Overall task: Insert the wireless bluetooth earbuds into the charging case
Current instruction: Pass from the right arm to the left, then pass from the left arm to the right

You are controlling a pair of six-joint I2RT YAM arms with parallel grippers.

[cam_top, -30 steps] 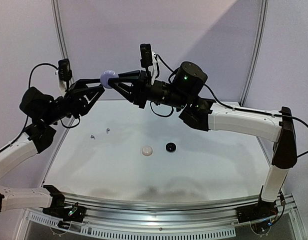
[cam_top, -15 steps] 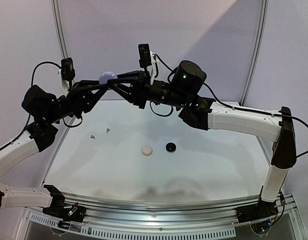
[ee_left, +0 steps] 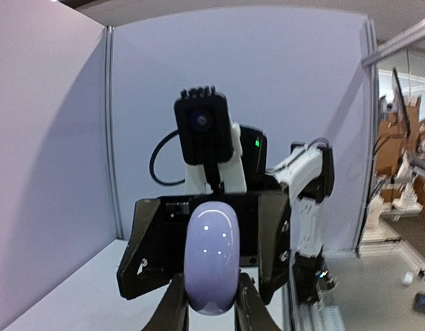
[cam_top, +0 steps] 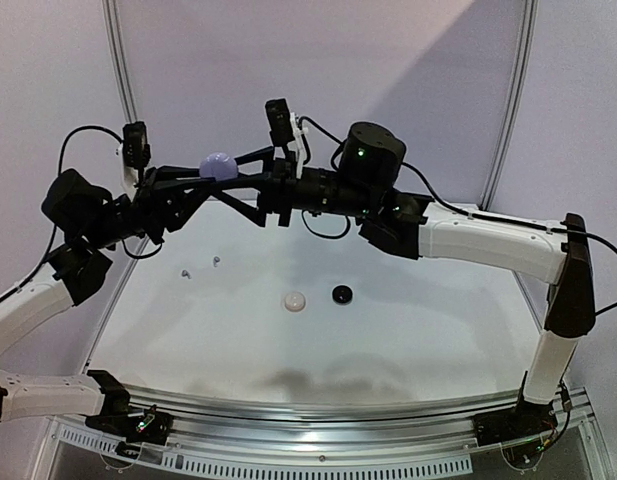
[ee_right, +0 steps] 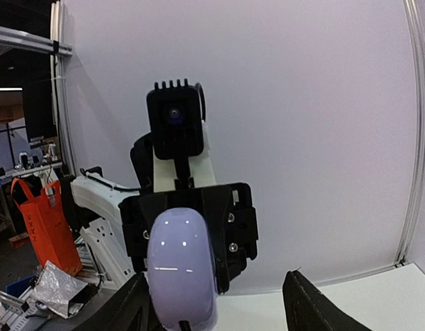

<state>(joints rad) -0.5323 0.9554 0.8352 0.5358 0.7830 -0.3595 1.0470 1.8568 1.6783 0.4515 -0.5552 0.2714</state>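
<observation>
Left tool [ee_left: 211,307] is squeezing the slick-looking, probably light lavender case [ee_left: 211,258] by its sides above the surface [cam_top: 388,330], right tool [ee_right: 219,310] gaping empty.

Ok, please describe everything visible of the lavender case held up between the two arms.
The lavender case is a smooth, glossy, rounded puck, plastic by its look, with no open lid showing. It is held high above the table, turned edge-on to both wrist cameras. The left gripper pinches one edge of it; the right gripper stands open around it, and whether that one touches it cannot be told.
</observation>
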